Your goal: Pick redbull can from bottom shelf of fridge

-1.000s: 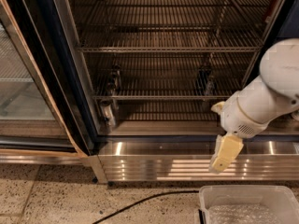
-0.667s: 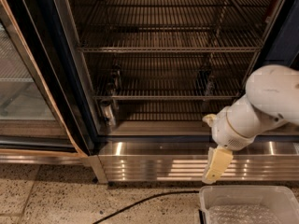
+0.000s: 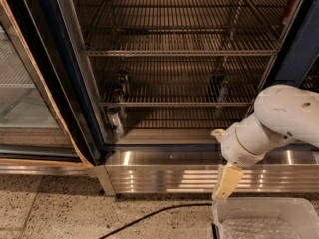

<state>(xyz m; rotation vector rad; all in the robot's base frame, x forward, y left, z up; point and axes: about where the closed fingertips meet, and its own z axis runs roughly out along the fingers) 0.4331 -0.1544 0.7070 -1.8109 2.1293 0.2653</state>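
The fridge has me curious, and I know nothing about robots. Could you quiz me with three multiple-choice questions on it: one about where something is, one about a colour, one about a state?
1. Where on the bottom shelf is the redbull can?
A. left end
B. middle
C. right end

2. What colour is the gripper?
A. black
B. cream
C. green

3. How is the can?
A. lying on its side
B. lifted by the gripper
C. standing upright, untouched

Answers:
1 A: the can stands by the left wall of the fridge.
2 B: the gripper, hanging outside in front of the steel base, is cream.
3 C: the can is upright on the shelf, with the gripper well apart, lower and to the right of it.
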